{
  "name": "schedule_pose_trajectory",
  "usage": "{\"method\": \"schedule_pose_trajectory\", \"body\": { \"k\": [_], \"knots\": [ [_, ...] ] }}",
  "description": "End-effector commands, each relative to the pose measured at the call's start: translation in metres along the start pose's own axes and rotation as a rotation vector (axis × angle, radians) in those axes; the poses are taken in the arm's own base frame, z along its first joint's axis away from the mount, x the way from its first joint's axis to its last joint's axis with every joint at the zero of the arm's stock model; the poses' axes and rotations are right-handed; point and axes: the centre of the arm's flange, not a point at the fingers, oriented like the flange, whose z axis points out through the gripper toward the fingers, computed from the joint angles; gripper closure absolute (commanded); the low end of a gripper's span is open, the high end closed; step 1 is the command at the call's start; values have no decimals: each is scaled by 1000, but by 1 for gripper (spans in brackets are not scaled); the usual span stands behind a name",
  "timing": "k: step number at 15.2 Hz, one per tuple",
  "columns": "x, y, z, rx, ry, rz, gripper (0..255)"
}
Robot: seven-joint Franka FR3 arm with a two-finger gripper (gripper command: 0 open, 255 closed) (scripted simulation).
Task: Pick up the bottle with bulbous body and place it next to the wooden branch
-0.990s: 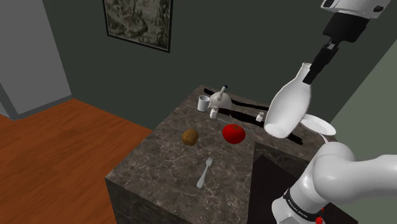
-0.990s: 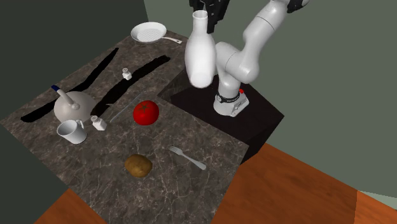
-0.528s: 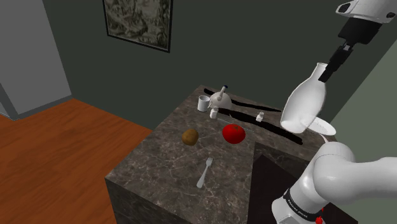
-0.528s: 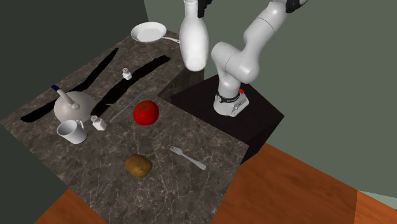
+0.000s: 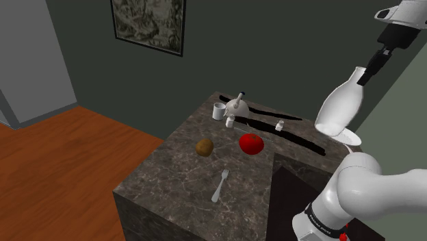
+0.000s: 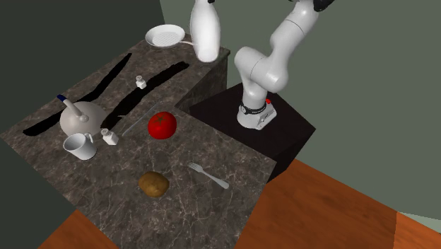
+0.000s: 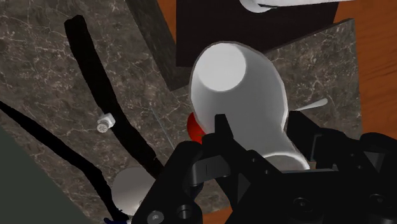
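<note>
The bulbous white bottle hangs tilted high over the counter's end near the pan, with my black gripper shut on its neck. In the second exterior view the bottle reaches the picture's top edge. From the wrist, the bottle's round base points away from the camera, beyond my fingers. The branch is drawn black, long and forked, and lies flat along the counter's far side. In the second exterior view, the branch lies below and left of the bottle.
On the dark marble counter lie a red tomato, a potato, a fork, a teapot, a mug and two small shakers. A white pan sits at the far corner.
My gripper has carried the bottle up and toward the shoulder view's right, from over the stand's side of the counter toward the pan corner. The things on the counter have stayed put.
</note>
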Motion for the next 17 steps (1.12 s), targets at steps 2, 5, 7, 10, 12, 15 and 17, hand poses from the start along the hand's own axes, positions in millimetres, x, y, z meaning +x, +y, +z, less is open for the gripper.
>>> {"method": "schedule_pose_trajectory", "body": {
  "k": [2,5,7,10,12,15,17],
  "knots": [
    [-14,36,-1,-1,-1,0,255],
    [-27,74,-2,-1,-1,0,255],
    [-35,99,-3,-1,-1,0,255],
    [-48,136,-4,-1,-1,0,255],
    [-57,161,-5,-1,-1,0,255],
    [-69,199,-6,-1,-1,0,255],
    [-78,224,-7,-1,-1,0,255]
  ]
}}
